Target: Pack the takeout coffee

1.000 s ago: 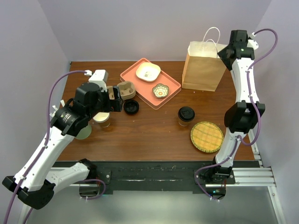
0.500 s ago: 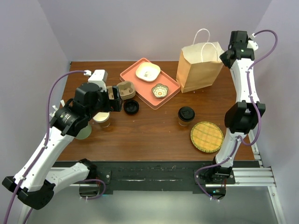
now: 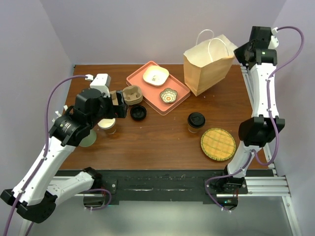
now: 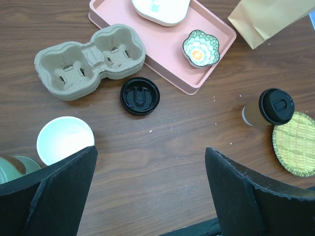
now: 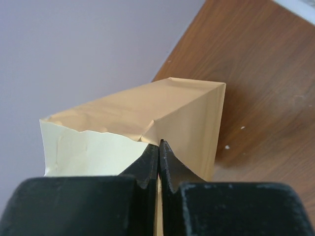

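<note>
Right hand, clamped on the tilted paper bag's rim, should stand it upright, mouth open, near the takeout coffee; left hand spread apart.

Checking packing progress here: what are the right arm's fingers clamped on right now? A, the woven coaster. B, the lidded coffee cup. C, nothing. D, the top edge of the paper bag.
D: the right arm's fingers are pinched shut on the top edge of the paper bag; the takeout coffee stands untouched on the table.

Lab-style robot booth: plain lilac walls boxing a wooden table, cabled arms bolted to a black base plate.
</note>
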